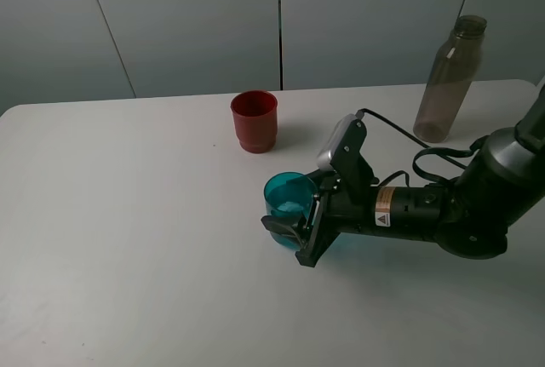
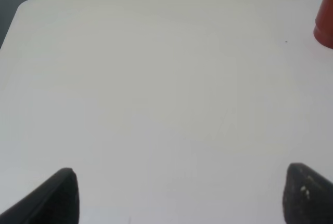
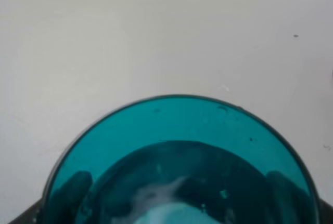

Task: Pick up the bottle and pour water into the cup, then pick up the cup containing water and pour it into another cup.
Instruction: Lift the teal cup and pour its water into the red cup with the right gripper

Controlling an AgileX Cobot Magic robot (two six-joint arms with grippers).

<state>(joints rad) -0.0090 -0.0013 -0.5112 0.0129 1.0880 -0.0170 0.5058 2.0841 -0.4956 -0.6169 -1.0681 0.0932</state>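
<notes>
- Teal cup (image 1: 288,195) stands upright mid-table, and the right wrist view shows a pale pool of water in its bottom.
- Right gripper (image 1: 298,214) reaches in from the side, one finger on each flank of the cup. I read it as pinching the wall.
- Whether the base is off the table (image 1: 128,239) yet, I can't tell from here.
- Red cup (image 1: 254,120) sits near, just behind it, upright and apart.
- Bottle (image 1: 449,77) is parked well back on the right, so I'd say the first pour is done.
- Left gripper (image 2: 182,198) hangs spread and empty over bare table.
- So I'm on the second pour. Next I lift level, carry to the red rim, and tip slowly.
</notes>
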